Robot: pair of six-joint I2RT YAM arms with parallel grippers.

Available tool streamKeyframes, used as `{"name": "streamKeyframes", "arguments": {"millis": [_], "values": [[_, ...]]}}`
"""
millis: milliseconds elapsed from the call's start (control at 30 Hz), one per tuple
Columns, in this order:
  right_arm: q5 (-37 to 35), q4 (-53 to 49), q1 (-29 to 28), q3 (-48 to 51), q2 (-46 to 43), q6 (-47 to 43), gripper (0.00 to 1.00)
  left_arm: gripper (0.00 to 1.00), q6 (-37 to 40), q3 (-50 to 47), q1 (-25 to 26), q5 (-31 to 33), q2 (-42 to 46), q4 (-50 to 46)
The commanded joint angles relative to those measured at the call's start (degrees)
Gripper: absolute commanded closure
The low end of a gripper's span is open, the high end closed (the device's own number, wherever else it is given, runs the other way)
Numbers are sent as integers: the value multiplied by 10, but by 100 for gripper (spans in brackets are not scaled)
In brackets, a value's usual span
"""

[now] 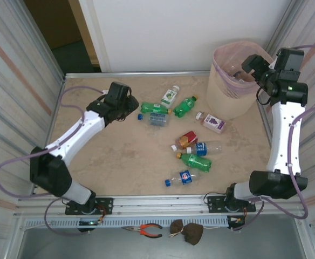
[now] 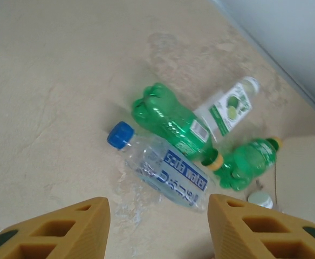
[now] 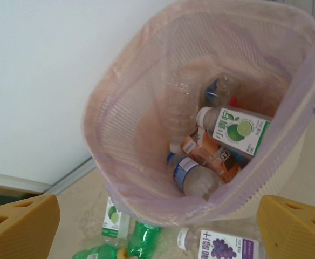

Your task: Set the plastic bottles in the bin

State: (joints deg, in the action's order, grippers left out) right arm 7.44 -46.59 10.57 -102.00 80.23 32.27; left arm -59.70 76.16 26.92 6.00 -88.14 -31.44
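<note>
**Entry: bottles to bin, step in hand.**

- **Bin** (image 1: 230,97): stands at the far right corner of the counter (image 1: 120,162), pink liner folded over its rim. The right wrist view shows several bottles already inside, among them a lime-label bottle (image 3: 238,132) and a clear one with a blue band (image 3: 192,175).
- **Right end effector** (image 1: 248,67): hangs over the bin mouth. Jaws are wide with nothing between them.
- **Left end effector** (image 2: 156,204): poised above the far-left cluster. Its fingers stand apart and hold nothing.
- **Cluster under my left arm:** a clear soda-water bottle (image 2: 165,172) with a blue cap lies nearest. A green bottle (image 2: 171,118) lies touching it. A second lime-label bottle (image 2: 227,108) and a green bottle with an orange cap (image 2: 246,162) lie just beyond.
- **Elsewhere on the counter:** a grape-label bottle (image 1: 212,122) lies beside the bin. A loose group lies mid-counter, down to a blue-capped bottle (image 1: 182,177) nearest the arms. I count nine bottles on the counter in all.

**Step, as I judge it:** the right arm is free for another pickup, and the left arm is lining up a pick on the soda-water bottle.

**Next move calls for:** lowering the left end effector astride that bottle's body, across its length. The fingers must stay clear of the green bottle pressed against it. Then grip and carry across to the bin.
</note>
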Motion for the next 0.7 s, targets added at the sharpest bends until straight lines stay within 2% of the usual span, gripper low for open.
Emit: {"name": "streamKeyframes", "arguments": {"millis": [0, 267, 400, 667], "values": [[-5, 8, 3, 13, -26, -17, 7, 48, -116, 52, -18, -47, -54, -74], [-16, -2, 3, 18, -50, -24, 7, 44, -221, 139, -40, -73, -167, -144], [-17, -6, 3, 18, -57, -25, 7, 41, -249, 160, -49, -104, -213, -136], [-18, -9, 3, 19, -65, -24, 8, 42, -301, 190, -56, -130, -278, -134]]}}
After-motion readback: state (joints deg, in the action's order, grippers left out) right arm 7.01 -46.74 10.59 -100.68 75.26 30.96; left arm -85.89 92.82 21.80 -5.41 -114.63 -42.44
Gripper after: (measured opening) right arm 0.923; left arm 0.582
